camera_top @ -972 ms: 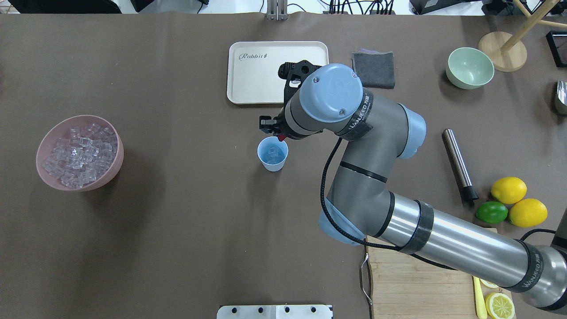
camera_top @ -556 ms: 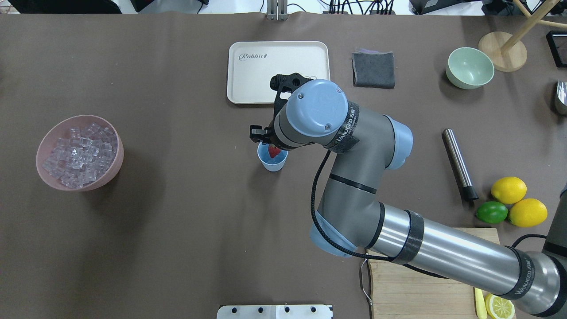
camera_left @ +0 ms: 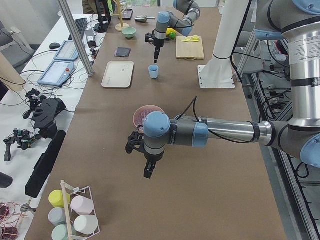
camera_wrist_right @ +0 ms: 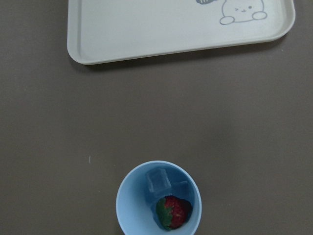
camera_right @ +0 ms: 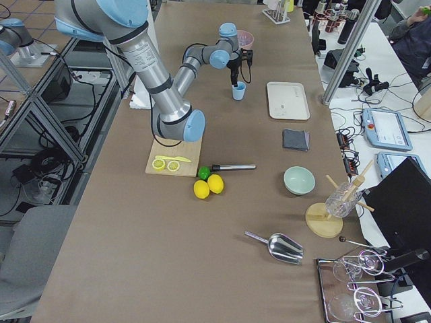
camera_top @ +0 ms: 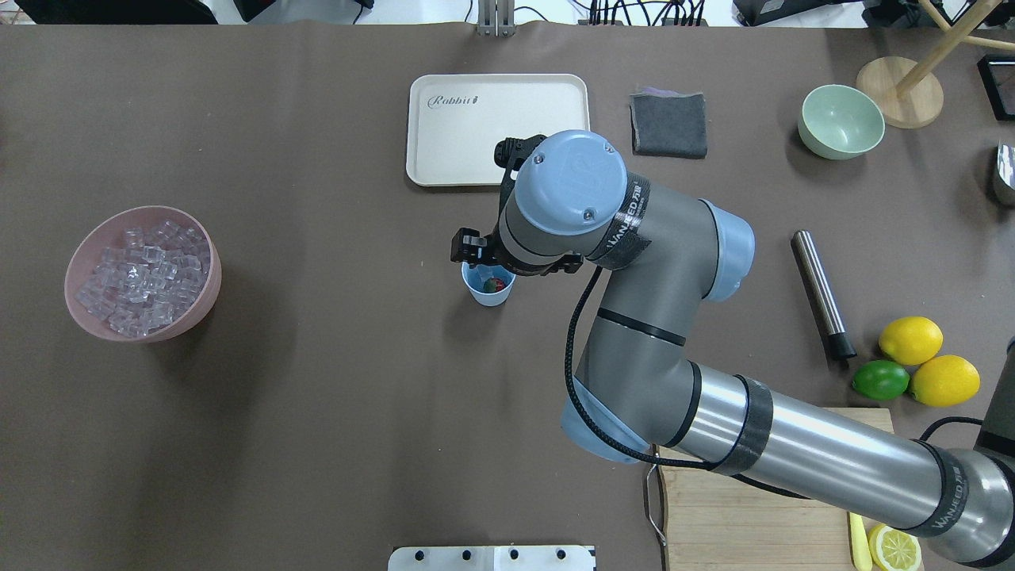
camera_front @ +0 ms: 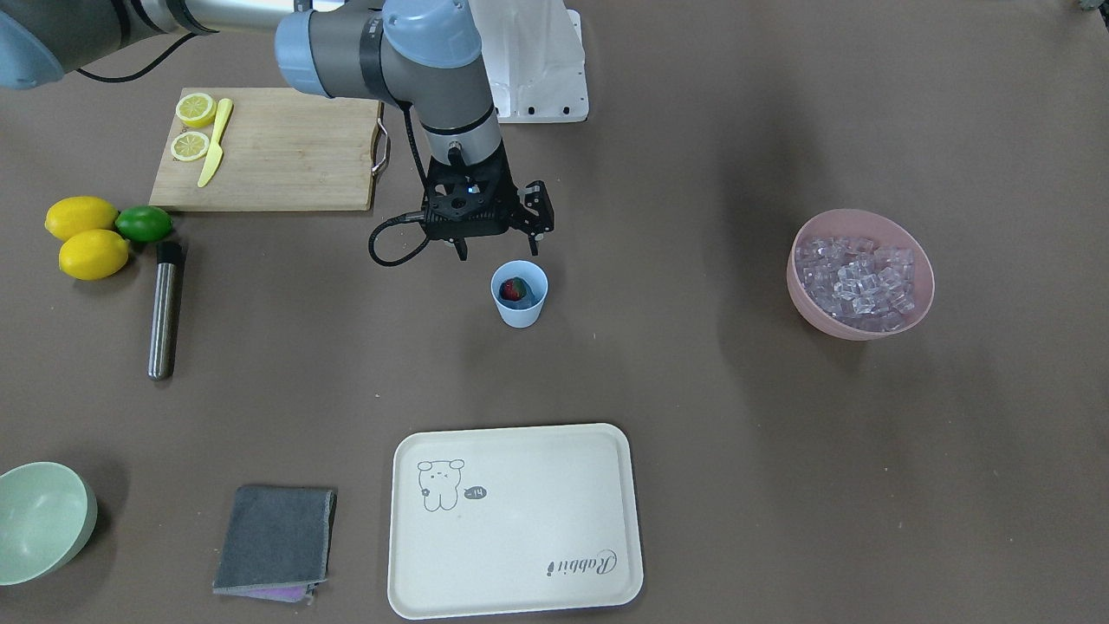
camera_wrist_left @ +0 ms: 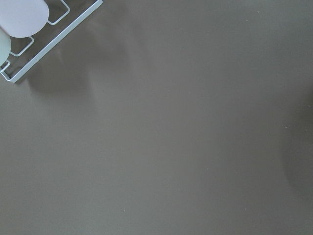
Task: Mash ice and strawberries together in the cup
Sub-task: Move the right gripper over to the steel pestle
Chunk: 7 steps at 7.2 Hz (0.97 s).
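Observation:
The light-blue cup (camera_front: 520,308) stands mid-table, also in the overhead view (camera_top: 479,292) and the right wrist view (camera_wrist_right: 128,208). In it lie the red strawberry (camera_wrist_right: 173,212) with its green cap and a few clear ice cubes (camera_wrist_right: 159,181). My right gripper (camera_front: 499,252) hangs open and empty just above the cup, on the robot's side of it. More ice (camera_top: 139,274) fills the pink bowl (camera_top: 194,313). My left gripper (camera_left: 146,170) shows only in the exterior left view, above bare table; I cannot tell if it is open or shut.
A cream tray (camera_top: 460,135) lies beyond the cup. A metal muddler (camera_top: 821,293), two lemons (camera_top: 910,339) and a lime (camera_top: 880,380) lie at the right. A cutting board (camera_front: 269,152), grey cloth (camera_top: 670,124) and green bowl (camera_top: 840,120) are also there.
The right gripper carried the strawberry over the cup and let go. The strawberry now lies in the cup, and the gripper is open.

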### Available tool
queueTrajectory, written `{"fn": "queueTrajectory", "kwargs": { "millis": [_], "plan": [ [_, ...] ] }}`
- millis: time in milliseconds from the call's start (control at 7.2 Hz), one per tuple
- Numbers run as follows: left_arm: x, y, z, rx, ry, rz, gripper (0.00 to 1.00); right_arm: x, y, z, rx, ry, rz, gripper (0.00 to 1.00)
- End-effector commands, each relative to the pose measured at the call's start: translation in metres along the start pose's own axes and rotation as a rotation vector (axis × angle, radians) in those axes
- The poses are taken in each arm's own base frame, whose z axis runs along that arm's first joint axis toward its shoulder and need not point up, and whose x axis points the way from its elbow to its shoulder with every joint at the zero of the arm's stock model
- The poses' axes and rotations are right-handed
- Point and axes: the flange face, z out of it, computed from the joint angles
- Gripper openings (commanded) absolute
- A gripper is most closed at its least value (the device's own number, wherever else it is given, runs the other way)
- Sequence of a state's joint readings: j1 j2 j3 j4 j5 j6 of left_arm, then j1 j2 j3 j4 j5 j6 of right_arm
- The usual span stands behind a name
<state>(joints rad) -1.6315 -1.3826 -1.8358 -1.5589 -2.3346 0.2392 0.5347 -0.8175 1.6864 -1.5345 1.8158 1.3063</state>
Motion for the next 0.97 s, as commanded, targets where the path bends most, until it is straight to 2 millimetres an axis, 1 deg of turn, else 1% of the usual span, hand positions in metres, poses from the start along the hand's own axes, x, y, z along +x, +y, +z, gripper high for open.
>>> {"fn": "queueTrajectory", "kwargs": {
  "millis": [0, 139, 278, 417, 556, 694, 833],
  "plan": [
    [-0.001, -0.003, 0.002, -0.072, 0.015, -0.065, 0.99, 0.042, -0.033, -0.013, -0.056, 0.059, 0.065, 1.0],
    [-0.003, 0.002, 0.006, -0.081, 0.018, -0.074, 0.99, 0.096, -0.046, -0.01, -0.032, 0.106, 0.102, 1.0],
    [-0.004, 0.004, 0.007, -0.084, 0.019, -0.075, 0.99, 0.143, -0.065, -0.016, -0.016, 0.136, 0.04, 1.0],
    [-0.004, 0.004, 0.008, -0.086, 0.021, -0.075, 0.99, 0.186, -0.089, -0.02, -0.016, 0.174, -0.072, 1.0],
    [-0.006, 0.006, 0.011, -0.091, 0.022, -0.081, 0.99, 0.232, -0.111, -0.029, -0.041, 0.188, -0.108, 1.0],
    [-0.006, 0.007, 0.012, -0.092, 0.024, -0.08, 0.99, 0.28, -0.128, -0.041, -0.083, 0.183, -0.138, 1.0],
    [-0.006, 0.008, 0.013, -0.093, 0.023, -0.081, 0.99, 0.305, -0.14, -0.054, -0.112, 0.156, -0.138, 1.0]
  ]
}}
